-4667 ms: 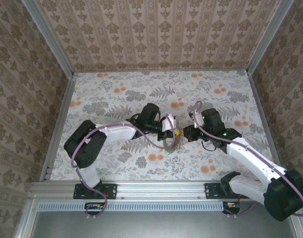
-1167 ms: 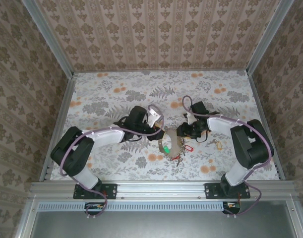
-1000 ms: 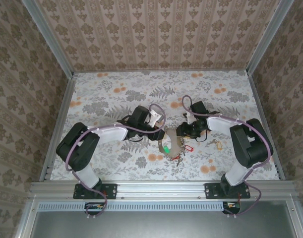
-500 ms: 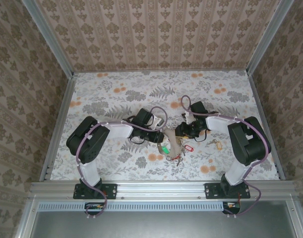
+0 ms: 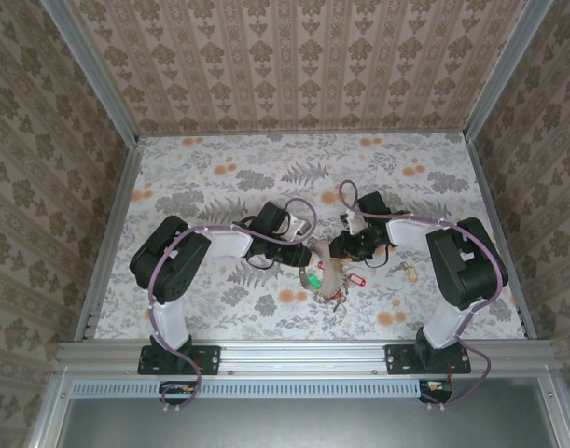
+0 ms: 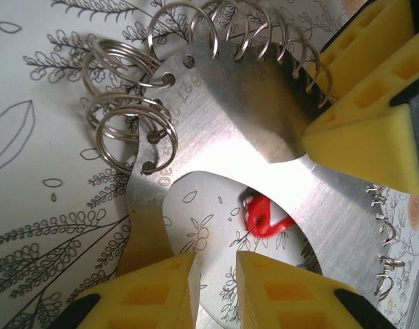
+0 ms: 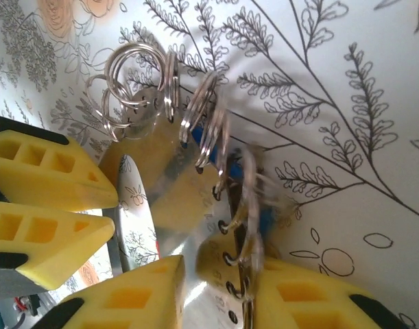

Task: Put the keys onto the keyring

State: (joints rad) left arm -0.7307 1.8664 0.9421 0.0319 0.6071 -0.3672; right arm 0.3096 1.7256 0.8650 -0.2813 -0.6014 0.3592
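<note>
Left gripper [image 6: 216,262]: low at the hoop's left side. Its yellow fingers are nearly together with a thin slit between them, and the hoop's flat band runs under one fingertip. I cannot tell whether the band is pinched.
Keyring [image 6: 236,103]: a flat, shiny metal hoop in the middle of the table [image 5: 201,177], between the two grippers. Its rim is fringed with small split rings [image 6: 130,130].
Green key [image 5: 312,280]: at the hoop's near-left edge. I cannot tell whether it hangs on a ring or lies just beside it.
Red key [image 6: 264,216]: shows through the hoop's opening in the left wrist view.
Right gripper [image 7: 216,271]: at the hoop's right side, with a finger on either side of the band and its rings. I cannot tell whether they press on it.
Loose key [image 5: 410,273]: small and pale, on the table well to the right of the hoop and apart from both grippers.
Risk, slip: the band is thin and smooth, so a light or edge-only hold could let the hoop swing or drop.
Risk, snag: the split rings crowd the right fingers, so one could catch and bend or drag the hoop.
Risk, twist: if both arms hold and pull unevenly, the hoop could tilt and already-hung keys could tangle.
Risk, reach: fetching the loose key means one gripper letting go, which leaves the hoop on a doubtful hold.
</note>
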